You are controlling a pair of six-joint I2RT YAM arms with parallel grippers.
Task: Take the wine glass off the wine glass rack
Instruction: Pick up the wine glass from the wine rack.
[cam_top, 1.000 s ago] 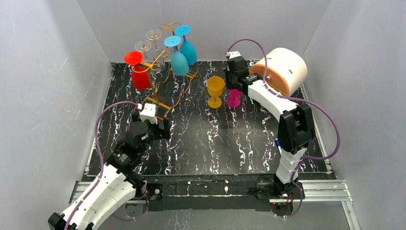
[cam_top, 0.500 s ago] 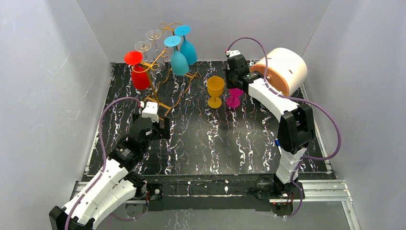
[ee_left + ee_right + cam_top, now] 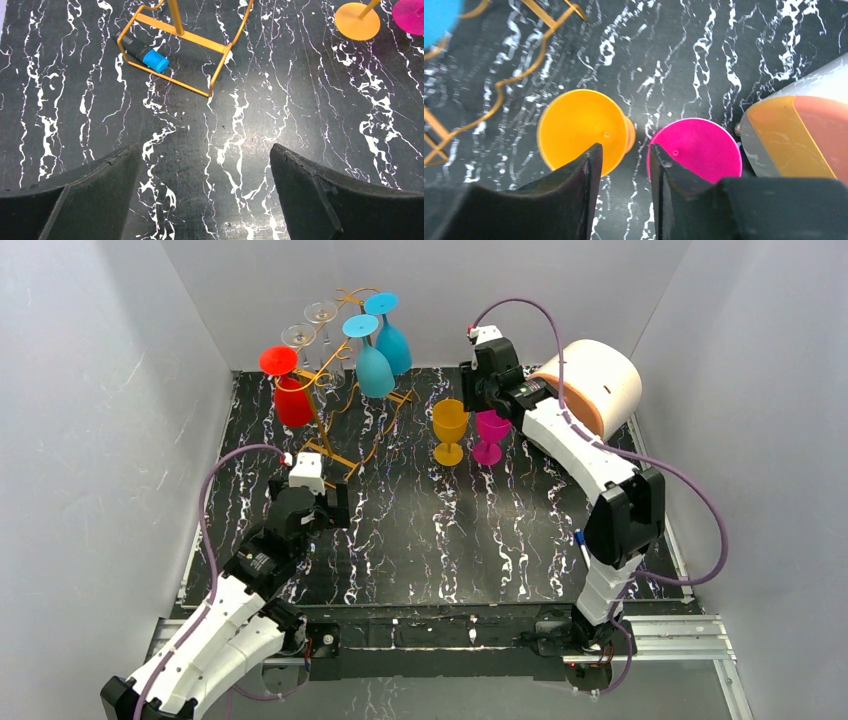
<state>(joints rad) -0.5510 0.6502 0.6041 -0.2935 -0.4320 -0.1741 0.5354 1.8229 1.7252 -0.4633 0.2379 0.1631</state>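
The golden wire wine glass rack (image 3: 325, 435) stands at the back left, with a red wine glass (image 3: 292, 398), two clear ones (image 3: 318, 325) and two blue ones (image 3: 377, 368) hanging upside down on it. An orange glass (image 3: 450, 425) and a magenta glass (image 3: 492, 430) stand upright on the table to its right. My right gripper (image 3: 624, 155) hovers open just above them, nothing between its fingers, one finger over the orange bowl (image 3: 579, 125) and the other over the magenta bowl (image 3: 704, 147). My left gripper (image 3: 205, 155) is wide open and empty, well above the table in front of the rack's base (image 3: 185, 35).
A white cylinder with a peach-orange end (image 3: 592, 385) lies at the back right, close beside the magenta glass. A black marker with a blue cap (image 3: 145, 52) lies inside the rack's base. Grey walls enclose the black marbled table (image 3: 450, 540) on three sides.
My right gripper has opened and lifted off the magenta glass, which now stands free beside the orange one. The left arm has shifted slightly.
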